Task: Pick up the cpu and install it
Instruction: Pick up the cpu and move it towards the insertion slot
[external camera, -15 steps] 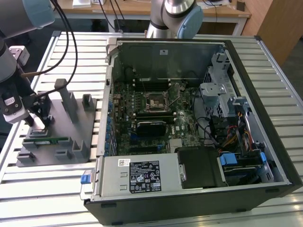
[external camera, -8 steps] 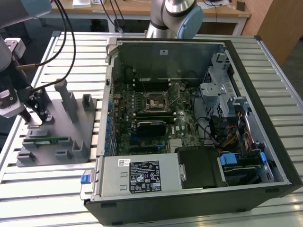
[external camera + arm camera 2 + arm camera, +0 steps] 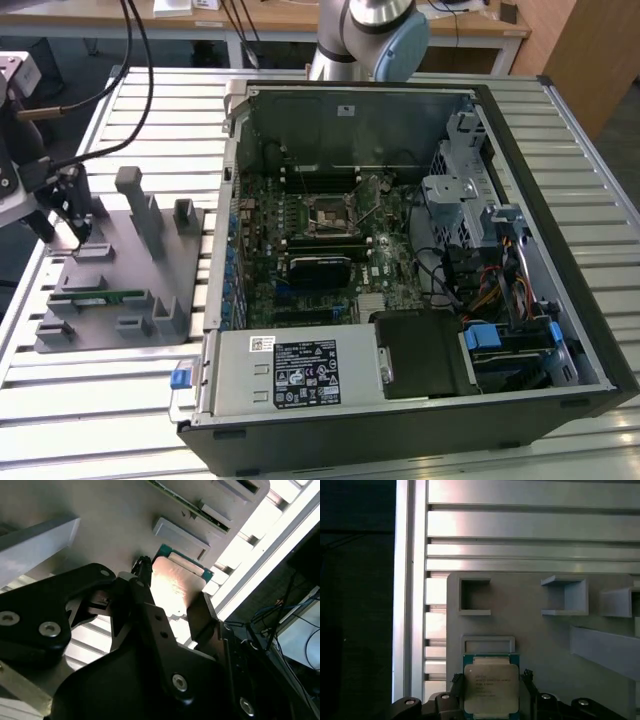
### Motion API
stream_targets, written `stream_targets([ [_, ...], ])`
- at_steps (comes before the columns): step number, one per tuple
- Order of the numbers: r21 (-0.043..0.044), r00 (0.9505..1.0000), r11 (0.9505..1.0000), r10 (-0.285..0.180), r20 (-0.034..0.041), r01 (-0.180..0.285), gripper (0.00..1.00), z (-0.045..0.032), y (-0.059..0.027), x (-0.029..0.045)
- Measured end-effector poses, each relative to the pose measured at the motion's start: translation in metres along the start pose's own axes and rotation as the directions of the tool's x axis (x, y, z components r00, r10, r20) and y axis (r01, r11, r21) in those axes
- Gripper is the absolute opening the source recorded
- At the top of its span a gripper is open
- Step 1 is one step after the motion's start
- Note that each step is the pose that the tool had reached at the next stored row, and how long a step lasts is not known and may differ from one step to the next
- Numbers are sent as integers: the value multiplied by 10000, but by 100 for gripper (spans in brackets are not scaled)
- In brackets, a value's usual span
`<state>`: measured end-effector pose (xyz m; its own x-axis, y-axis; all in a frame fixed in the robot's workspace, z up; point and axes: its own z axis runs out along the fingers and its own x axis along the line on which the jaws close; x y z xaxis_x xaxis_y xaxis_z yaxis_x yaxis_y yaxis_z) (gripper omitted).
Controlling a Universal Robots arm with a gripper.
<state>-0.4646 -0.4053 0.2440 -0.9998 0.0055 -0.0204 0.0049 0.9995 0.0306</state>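
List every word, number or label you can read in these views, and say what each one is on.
No text here is legible enough to quote.
On the cpu, first wrist view: several printed lines on the metal top, too small to read.
On the black-and-white label of the silver power supply box, exterior view: print and symbols, too small to read.
On the small white sticker on the same box: unreadable.

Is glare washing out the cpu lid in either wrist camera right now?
Second wrist view: a bright reflection bleaches much of the small square silvery-grey cpu lid, and the slatted aluminium table beside it is blown out. First wrist view: the cpu lid is evenly lit, without glare.
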Motion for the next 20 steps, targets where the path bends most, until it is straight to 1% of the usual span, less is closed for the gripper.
stream_targets([
  [2,2,10000,10000,0,-4,0,53,-54,1,-1],
  [10,-4,10000,10000,0,-1,0,53,-59,2,-1],
  [13,-5,10000,10000,0,-2,0,53,-89,2,-2],
  [20,-10,10000,10000,0,-1,0,53,-238,7,-5],
])
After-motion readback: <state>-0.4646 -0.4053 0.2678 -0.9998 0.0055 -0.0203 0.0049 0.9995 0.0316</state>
